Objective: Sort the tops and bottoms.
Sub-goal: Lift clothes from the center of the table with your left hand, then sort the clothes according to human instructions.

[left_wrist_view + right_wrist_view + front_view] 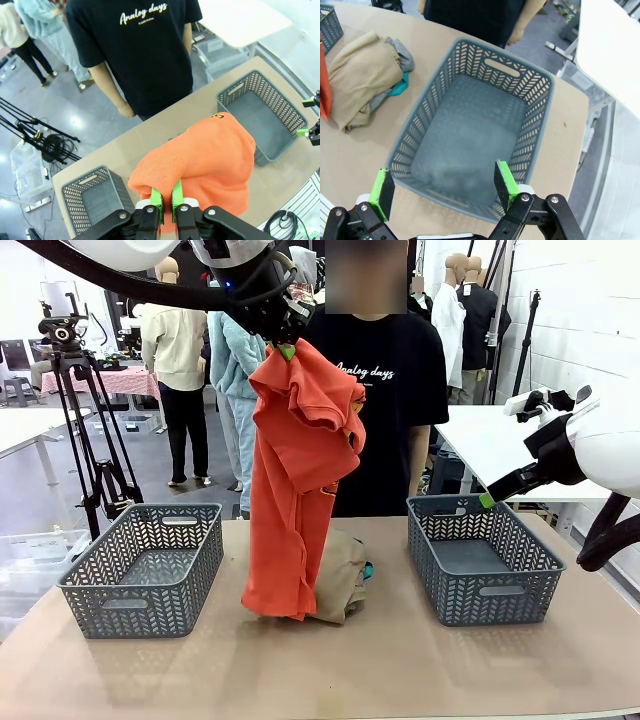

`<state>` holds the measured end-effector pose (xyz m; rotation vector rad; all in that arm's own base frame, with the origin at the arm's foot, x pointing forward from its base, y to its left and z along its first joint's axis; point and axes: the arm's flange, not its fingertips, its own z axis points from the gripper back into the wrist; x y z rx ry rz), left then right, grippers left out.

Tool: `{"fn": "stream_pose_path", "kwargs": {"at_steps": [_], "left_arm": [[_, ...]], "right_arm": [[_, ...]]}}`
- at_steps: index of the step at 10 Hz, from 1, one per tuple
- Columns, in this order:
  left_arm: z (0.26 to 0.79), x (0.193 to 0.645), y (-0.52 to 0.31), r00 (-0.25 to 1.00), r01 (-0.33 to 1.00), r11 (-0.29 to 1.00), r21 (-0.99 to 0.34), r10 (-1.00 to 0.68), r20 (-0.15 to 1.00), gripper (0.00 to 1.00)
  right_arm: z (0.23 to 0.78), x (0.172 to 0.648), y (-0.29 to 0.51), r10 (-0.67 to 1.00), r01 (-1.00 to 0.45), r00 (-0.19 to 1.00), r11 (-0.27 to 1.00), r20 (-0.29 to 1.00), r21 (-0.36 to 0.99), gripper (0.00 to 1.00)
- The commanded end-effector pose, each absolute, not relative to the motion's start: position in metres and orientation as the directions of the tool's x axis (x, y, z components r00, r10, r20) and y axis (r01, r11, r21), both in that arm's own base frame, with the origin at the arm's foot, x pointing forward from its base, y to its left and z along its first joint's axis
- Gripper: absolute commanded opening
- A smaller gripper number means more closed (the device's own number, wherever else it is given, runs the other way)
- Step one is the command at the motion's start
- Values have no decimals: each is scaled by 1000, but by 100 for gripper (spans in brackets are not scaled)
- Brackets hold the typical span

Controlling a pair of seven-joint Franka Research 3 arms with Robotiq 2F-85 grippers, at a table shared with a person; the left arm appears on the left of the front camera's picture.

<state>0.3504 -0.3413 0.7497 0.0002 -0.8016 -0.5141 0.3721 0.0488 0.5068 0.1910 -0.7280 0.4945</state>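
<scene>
My left gripper (166, 199) is clenched on the orange-red T-shirt (295, 470). The shirt hangs with its long axis vertical over table centre, its hem beside the tan T-shirt (345, 575). The left basket (140, 585) lies lower left. My left arm is raised high. My right gripper (440, 187) hovers released above the right basket (500, 590).

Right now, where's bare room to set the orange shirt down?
The left basket and the right basket, under the open right tool, are empty. Bare table lies along the near edge. The middle is crowded: a clothes pile behind the orange shirt in the left tool.
</scene>
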Motion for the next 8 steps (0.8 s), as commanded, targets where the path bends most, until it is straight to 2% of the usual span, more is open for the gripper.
{"fn": "stream_pose_path", "kwargs": {"at_steps": [1, 8], "left_arm": [[754, 349, -339, 574, 440, 877, 191, -439, 691, 0], [754, 349, -339, 574, 440, 877, 191, -439, 691, 0]], "right_arm": [[505, 374, 48, 351, -495, 640, 869, 684, 18, 100], [505, 374, 48, 351, -495, 640, 869, 684, 18, 100]]}}
